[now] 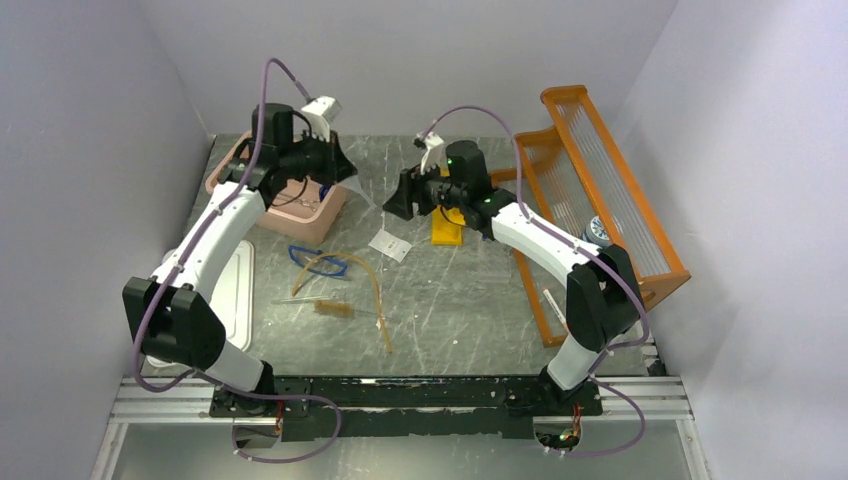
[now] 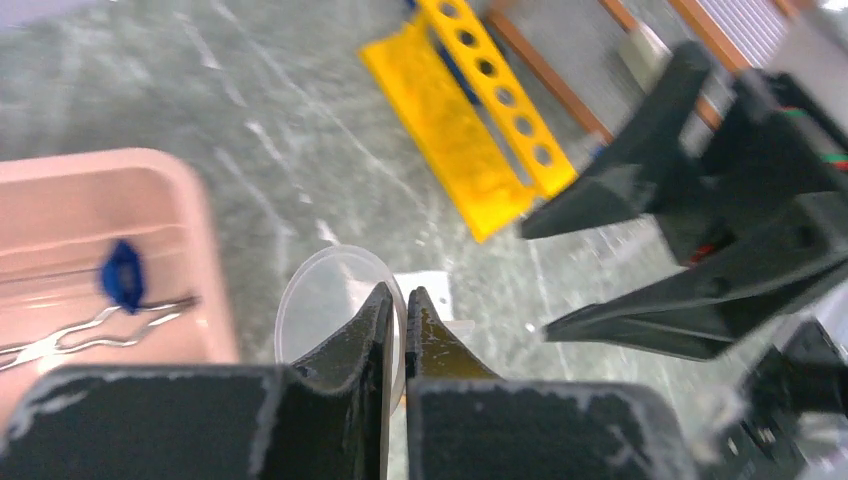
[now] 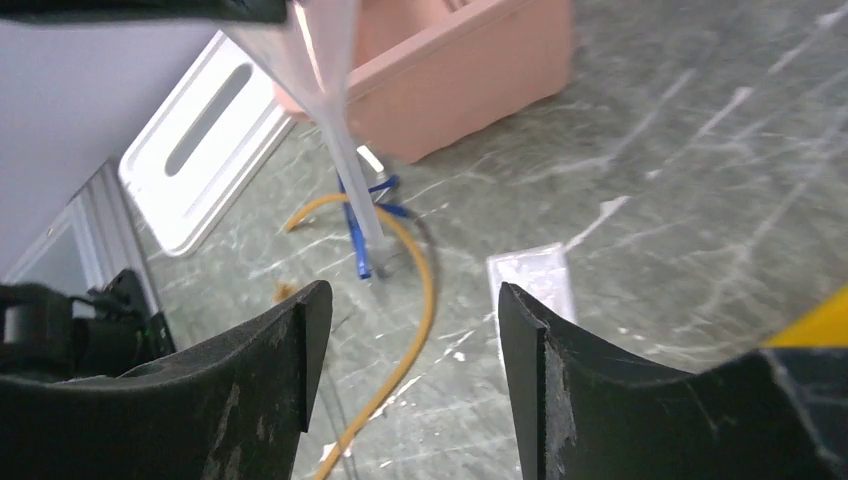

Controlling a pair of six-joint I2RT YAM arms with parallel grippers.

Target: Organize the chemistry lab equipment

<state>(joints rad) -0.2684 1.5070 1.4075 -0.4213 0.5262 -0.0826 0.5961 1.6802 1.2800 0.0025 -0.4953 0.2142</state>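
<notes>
My left gripper point(image 2: 403, 295) is shut on the rim of a clear plastic funnel point(image 2: 325, 300), held in the air just right of the pink tub point(image 1: 300, 218). In the right wrist view the funnel's stem point(image 3: 345, 150) hangs down ahead of my right gripper point(image 3: 415, 300). That gripper is open with nothing between its fingers and faces the left gripper point(image 1: 345, 172) from close by. Metal scissors point(image 2: 80, 340) lie in the tub. On the table lie a white packet point(image 1: 390, 243), blue-framed goggles point(image 1: 320, 262), amber tubing point(image 1: 376, 290) and a wire brush point(image 1: 330, 307).
A yellow tube rack point(image 1: 447, 228) lies under the right arm, and the big orange shelf rack point(image 1: 600, 190) stands at the right. The tub's white lid point(image 1: 236, 290) lies by the left arm's base. Grey walls close in both sides.
</notes>
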